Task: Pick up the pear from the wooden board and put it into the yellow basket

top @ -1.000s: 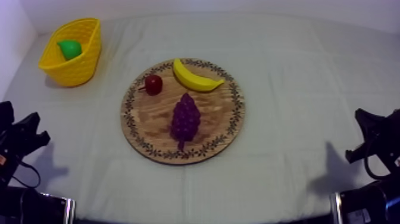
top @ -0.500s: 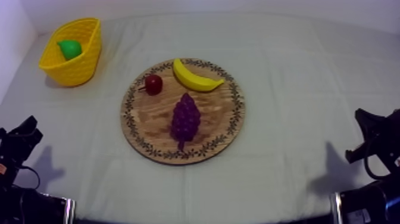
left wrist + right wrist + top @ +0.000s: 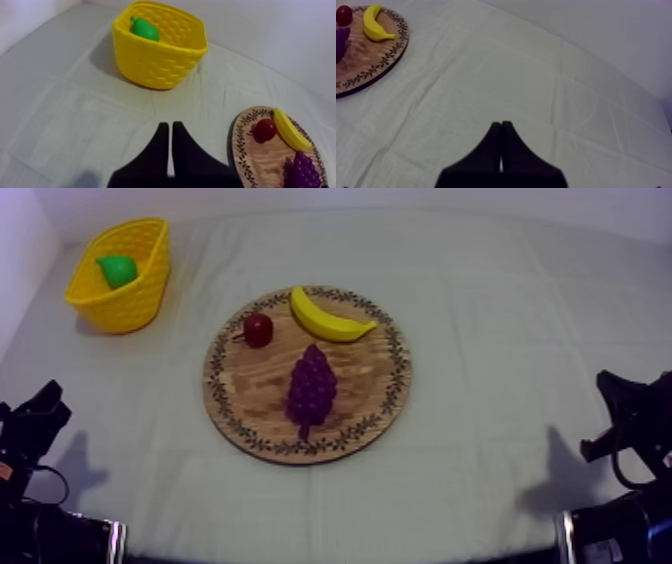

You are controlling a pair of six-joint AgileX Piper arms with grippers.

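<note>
Top view puts the pear (image 3: 117, 270) inside the yellow basket (image 3: 125, 306), green against the weave and resting against the inner wall just below the rim. The basket stands upright at the far left corner of the grey-white cloth (image 3: 500, 308), well apart from the round wooden board (image 3: 360, 378), which lies flat at the middle of the table.

Three toy fruits sit on the board. The banana (image 3: 328, 318) lies along the far side, close to the patterned rim. The small red fruit (image 3: 258, 329) is near the banana's left end, not touching it. The bunch of grapes (image 3: 312, 386) lies at the board's middle, apart from both.

The left gripper (image 3: 169, 125) sits low at the near left of the table above bare cloth, away from basket and board. Left wrist view shows its two black fingers pressed together into a narrow wedge with nothing between them, aimed at the cloth between the basket and the board's rim.

The right gripper (image 3: 501, 124) sits low at the near right, likewise over bare cloth. Right wrist view shows its fingers pressed together and holding nothing, with the board well off beyond them.
</note>
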